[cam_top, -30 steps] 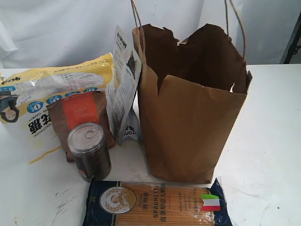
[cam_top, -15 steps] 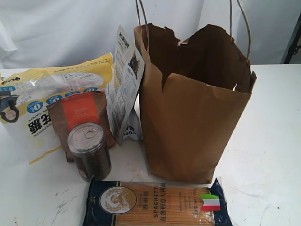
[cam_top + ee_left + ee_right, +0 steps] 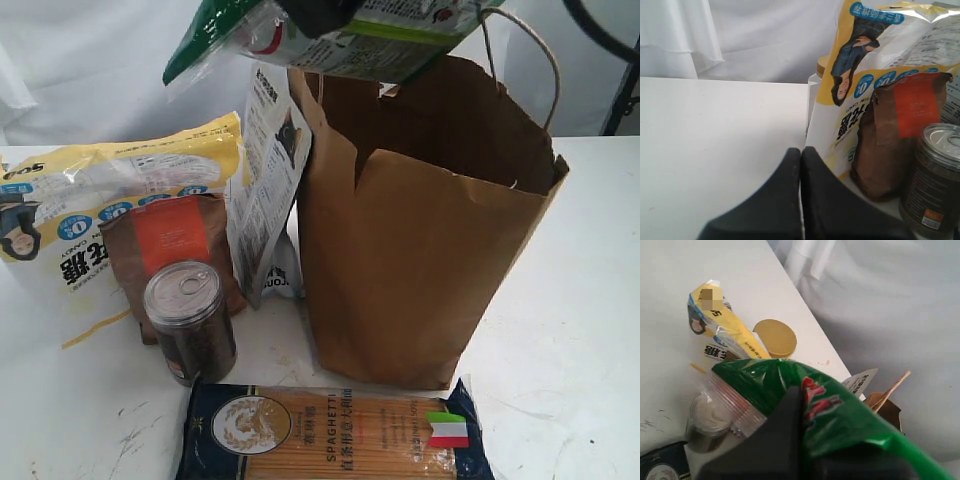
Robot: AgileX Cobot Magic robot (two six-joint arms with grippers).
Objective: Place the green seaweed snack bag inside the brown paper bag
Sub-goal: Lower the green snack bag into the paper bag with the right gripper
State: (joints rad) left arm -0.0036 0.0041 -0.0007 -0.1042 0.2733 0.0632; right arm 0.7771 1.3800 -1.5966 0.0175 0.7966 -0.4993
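White worktop (image 3: 580, 300), white drape behind. Green seaweed snack bag (image 3: 330, 35) up in air, tilted, just above brown paper bag (image 3: 410, 270) mouth, pinched in right gripper (image 3: 800, 410) jaws. Left gripper (image 3: 801, 152) low over worktop, jaws pressed together, near yellow snack bag (image 3: 865, 75).

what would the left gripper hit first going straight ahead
Probably the yellow-and-white snack bag, its edge just beside where the left gripper points; depth is unclear; it might slip past.
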